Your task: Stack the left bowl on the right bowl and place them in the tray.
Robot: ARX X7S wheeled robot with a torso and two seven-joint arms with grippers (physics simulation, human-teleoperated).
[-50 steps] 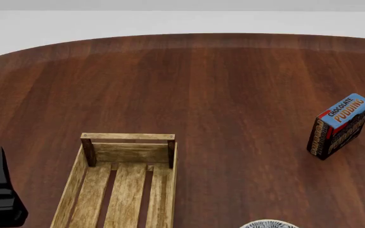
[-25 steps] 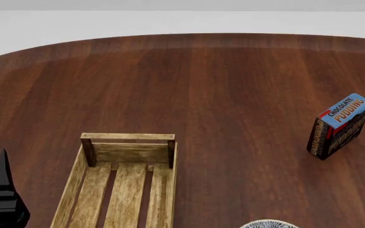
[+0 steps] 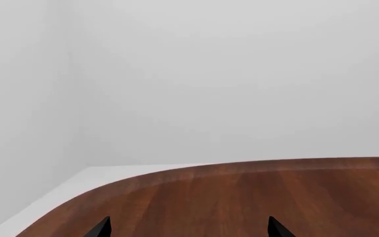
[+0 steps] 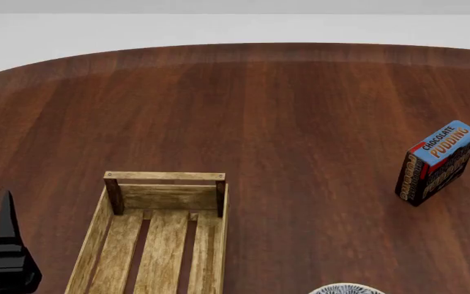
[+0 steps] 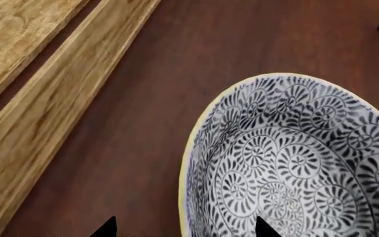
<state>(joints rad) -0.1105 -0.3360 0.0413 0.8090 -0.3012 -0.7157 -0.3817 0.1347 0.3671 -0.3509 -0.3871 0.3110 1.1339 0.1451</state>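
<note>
Right tool (image 5: pixel 184 228) poised over the patterned bowl (image 5: pixel 295 163), two dark tips spread apart at the lower edge of the right wrist frame, one over bare wood, one over the bowl's inside: open, nothing gripped, apparently lined up to straddle the yellow rim. Sitting upright on the tabletop (image 4: pixel 300 110), this bowl; only a sliver of its rim (image 4: pixel 347 288) visible at the bottom edge of the head frame, right of centre. Probably the left bowl, so the one to carry rather than a base for stacking; right bowl not in any frame.

Tray (image 4: pixel 160 236) at lower left of centre in the head frame, empty, slatted bottom exposed, long axis running away from the robot; its plank side (image 5: pixel 57 113) just beside the bowl in the right wrist frame, a strip of bare wood between.

Left tool (image 3: pixel 188 228) aimed out over the far tabletop edge toward the grey wall, tips well apart, holding nothing; visible as a dark spike (image 4: pixel 7 251) at the lower left of the head frame, left of the tray.

Chocolate pudding box (image 4: pixel 436 162) upright at mid right, well apart from bowl and tray, not obstructing. Tray's near wall likely the thing to clear when lifting in.
</note>
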